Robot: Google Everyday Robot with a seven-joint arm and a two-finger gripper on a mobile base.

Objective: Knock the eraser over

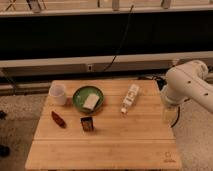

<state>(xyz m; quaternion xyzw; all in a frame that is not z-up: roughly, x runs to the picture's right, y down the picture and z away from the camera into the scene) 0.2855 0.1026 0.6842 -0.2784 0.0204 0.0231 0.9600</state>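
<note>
The eraser [87, 123] is a small dark block with an orange-brown face. It stands upright on the wooden table [125, 145], left of centre and just in front of the green bowl. My white arm [187, 87] is at the table's right side. The gripper [168, 113] hangs below it over the table's right edge, far to the right of the eraser and apart from it.
A white cup [58, 93] stands at the back left. A green bowl [80, 100] holds a pale whitish block [91, 101]. A white bottle [130, 97] lies right of the bowl. A slim reddish-brown object [58, 119] lies left of the eraser.
</note>
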